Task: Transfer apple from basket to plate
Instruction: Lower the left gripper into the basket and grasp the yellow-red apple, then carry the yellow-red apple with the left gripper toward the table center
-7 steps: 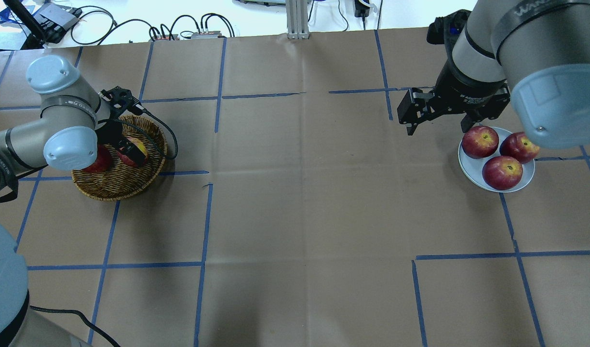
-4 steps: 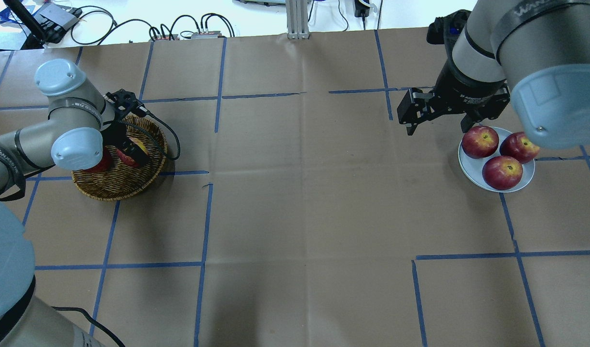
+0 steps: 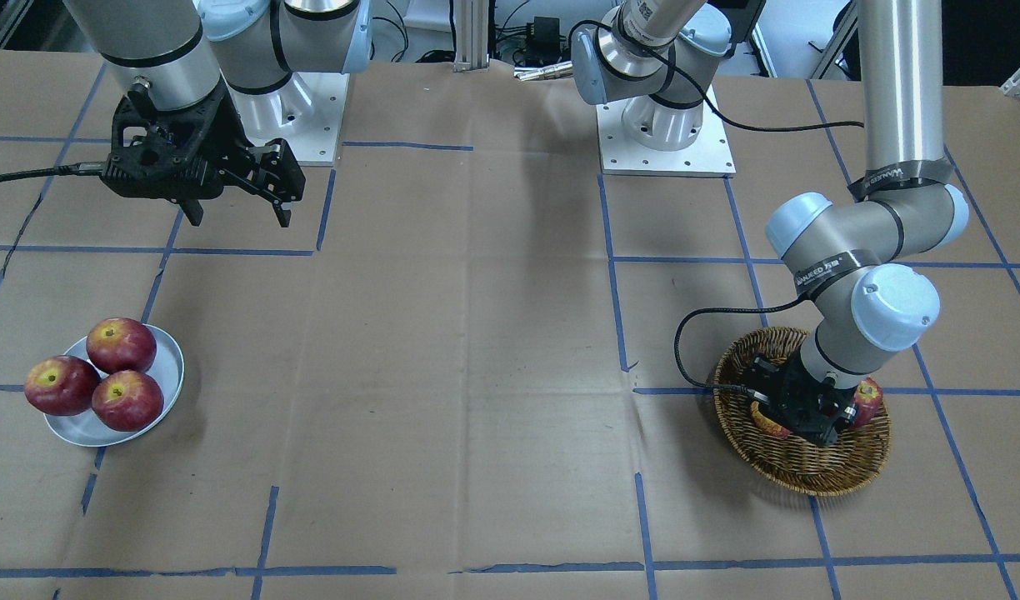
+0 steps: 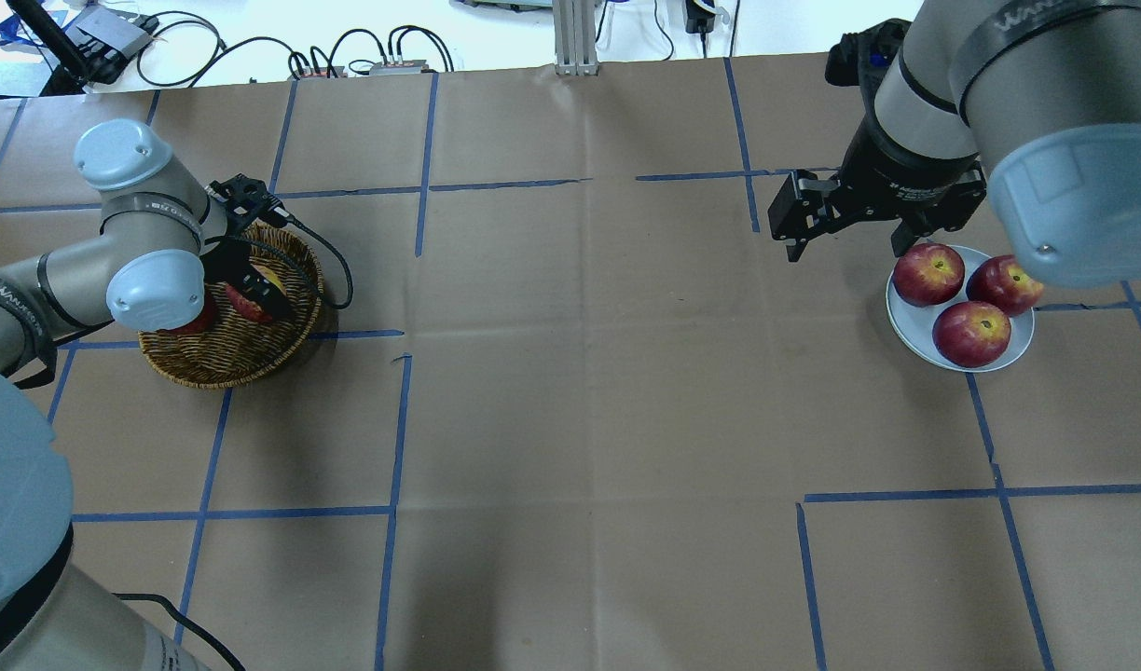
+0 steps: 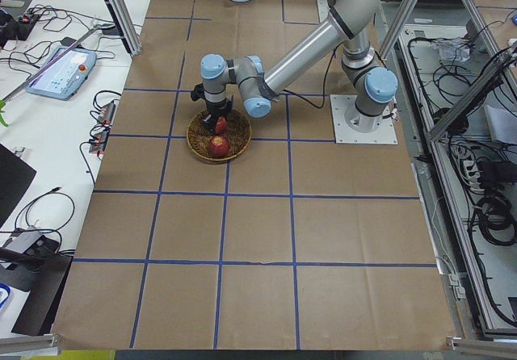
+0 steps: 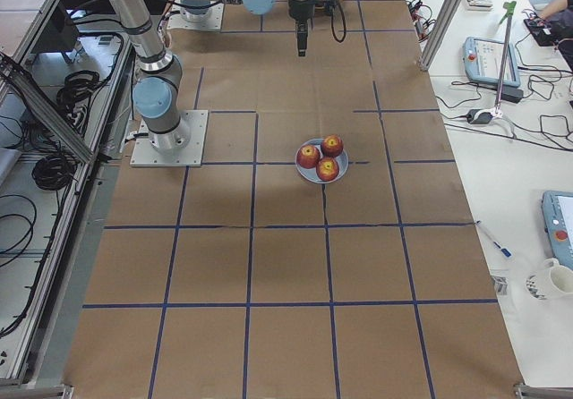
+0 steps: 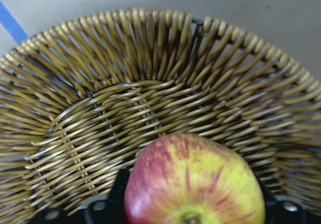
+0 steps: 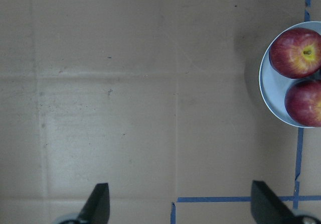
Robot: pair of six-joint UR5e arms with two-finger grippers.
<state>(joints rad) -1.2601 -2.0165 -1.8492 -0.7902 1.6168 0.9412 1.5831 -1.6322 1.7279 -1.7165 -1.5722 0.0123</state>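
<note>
The pale yellow apple with red streaks [image 7: 195, 174] lies in the woven basket [image 7: 150, 58]. It also shows in the overhead view [image 4: 270, 278] and the front view [image 3: 764, 421]. My left gripper [image 4: 254, 293] is down inside the basket [image 4: 226, 359]. It is open, with one dark finger on each side of the apple. My right gripper [image 4: 845, 252] is open and empty. It hangs above the table just left of the pale plate [image 4: 914, 324].
A dark red apple [image 4: 193, 319] lies in the basket beside the pale one, partly under my left arm. Three dark red apples [image 4: 971, 333] fill the plate [image 3: 170, 367]. Blue tape lines cross the brown paper table.
My left arm has shifted slightly right and lowered its gripper further into the basket around the pale apple. The right arm has not moved.
</note>
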